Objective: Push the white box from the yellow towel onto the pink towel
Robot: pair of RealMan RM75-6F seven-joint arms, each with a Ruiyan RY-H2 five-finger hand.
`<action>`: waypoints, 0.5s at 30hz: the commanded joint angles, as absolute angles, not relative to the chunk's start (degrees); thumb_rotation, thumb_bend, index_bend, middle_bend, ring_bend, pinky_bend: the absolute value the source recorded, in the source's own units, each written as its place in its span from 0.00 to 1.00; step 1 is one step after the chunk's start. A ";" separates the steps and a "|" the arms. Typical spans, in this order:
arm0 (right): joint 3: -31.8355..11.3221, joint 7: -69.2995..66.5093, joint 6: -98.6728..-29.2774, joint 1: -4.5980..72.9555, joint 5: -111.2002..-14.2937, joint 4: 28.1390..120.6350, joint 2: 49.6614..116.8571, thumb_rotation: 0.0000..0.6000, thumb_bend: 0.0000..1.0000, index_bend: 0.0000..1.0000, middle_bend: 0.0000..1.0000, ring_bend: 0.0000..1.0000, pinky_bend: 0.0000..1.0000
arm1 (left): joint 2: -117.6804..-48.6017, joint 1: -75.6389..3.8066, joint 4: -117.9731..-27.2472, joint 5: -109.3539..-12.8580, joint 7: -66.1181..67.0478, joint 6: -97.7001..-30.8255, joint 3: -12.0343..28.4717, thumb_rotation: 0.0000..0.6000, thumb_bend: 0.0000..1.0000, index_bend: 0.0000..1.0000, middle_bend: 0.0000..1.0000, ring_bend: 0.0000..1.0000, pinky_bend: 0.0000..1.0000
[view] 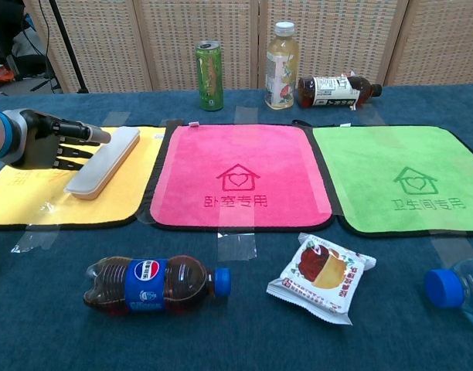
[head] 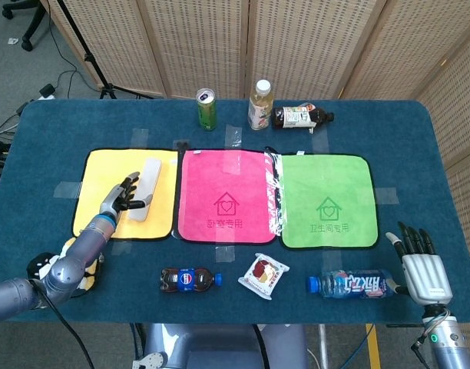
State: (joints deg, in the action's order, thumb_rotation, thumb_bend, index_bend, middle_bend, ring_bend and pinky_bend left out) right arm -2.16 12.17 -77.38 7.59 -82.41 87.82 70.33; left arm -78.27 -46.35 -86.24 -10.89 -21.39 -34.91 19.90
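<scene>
The blue worktop [head: 51, 131] carries yellow [head: 100, 173], pink [head: 223, 196] and green [head: 327, 200] towels in a row. The white box [head: 147, 192] lies on the yellow towel near its pink-side edge. The left hand [head: 121, 197] touches the box's outer side, fingers [view: 82, 135] extended, gripping nothing. The right hand [head: 425, 269] rests apart, fingers spread, empty.

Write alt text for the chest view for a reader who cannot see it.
The robot's left hand presses against the left side of a long white box lying on a yellow towel, beside a pink towel and a green towel. A cola bottle and snack packet lie in front; a can and two bottles sit behind.
</scene>
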 commanded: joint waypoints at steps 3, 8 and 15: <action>-2.02 12.15 -77.29 7.67 -82.60 87.79 70.43 1.00 0.00 0.14 0.00 0.00 0.00 | -79.31 -46.69 -86.13 -11.10 -20.88 -35.25 19.99 1.00 0.40 0.02 0.00 0.00 0.02; -1.88 12.26 -76.95 7.80 -82.57 87.58 70.63 1.00 0.00 0.14 0.00 0.00 0.00 | -80.24 -46.89 -86.11 -11.52 -20.55 -35.54 20.36 1.00 0.40 0.02 0.00 0.00 0.02; -1.77 12.44 -76.78 7.91 -82.56 87.40 70.87 1.00 0.00 0.14 0.00 0.00 0.00 | -81.66 -47.52 -86.41 -12.94 -19.37 -37.49 21.00 1.00 0.40 0.02 0.00 0.00 0.02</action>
